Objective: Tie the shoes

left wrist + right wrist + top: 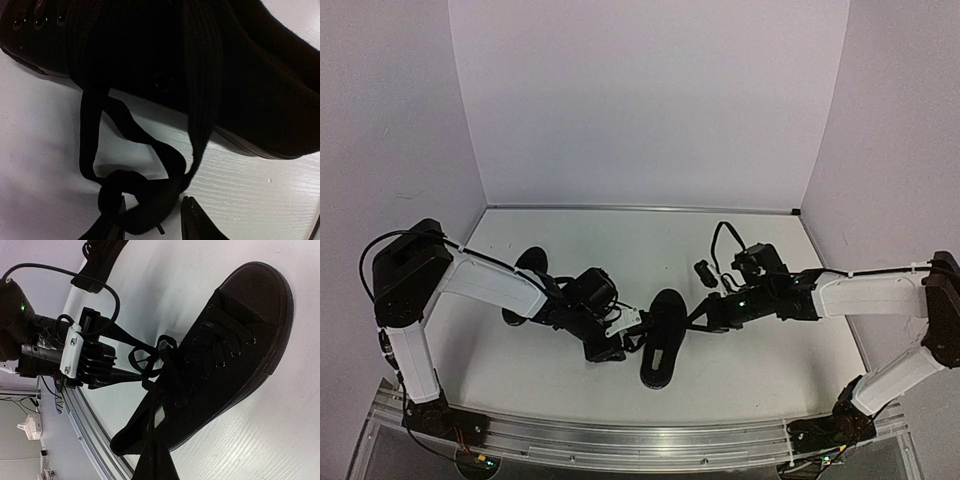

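One black shoe lies in the middle of the table between my grippers, its toe toward the back. The other shoe lies back left, partly hidden by my left arm. My left gripper is at the near shoe's left side. In the left wrist view that gripper is slightly open, with a looped bundle of lace lying between the fingers under the shoe. My right gripper is shut on a taut lace strand running to the shoe.
White walls enclose the table on three sides. An aluminium rail runs along the near edge and also shows in the right wrist view. The second shoe sits beyond my left arm.
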Robot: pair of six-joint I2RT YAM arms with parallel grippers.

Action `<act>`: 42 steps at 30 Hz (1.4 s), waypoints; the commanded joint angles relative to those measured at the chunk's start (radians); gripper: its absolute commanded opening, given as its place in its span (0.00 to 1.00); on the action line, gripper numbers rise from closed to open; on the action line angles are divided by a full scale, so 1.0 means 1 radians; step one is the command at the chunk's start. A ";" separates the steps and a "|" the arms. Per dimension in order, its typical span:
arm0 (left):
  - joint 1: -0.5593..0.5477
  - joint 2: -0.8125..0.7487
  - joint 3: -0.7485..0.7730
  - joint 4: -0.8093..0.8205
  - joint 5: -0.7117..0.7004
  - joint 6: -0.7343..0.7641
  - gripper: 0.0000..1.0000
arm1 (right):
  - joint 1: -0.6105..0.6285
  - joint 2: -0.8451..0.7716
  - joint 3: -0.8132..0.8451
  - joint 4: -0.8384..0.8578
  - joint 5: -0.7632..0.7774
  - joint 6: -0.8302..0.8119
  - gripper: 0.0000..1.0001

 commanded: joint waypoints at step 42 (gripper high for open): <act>0.233 -0.415 -0.132 -0.086 -0.275 -0.537 0.00 | -0.049 0.097 -0.120 0.150 0.167 0.169 0.00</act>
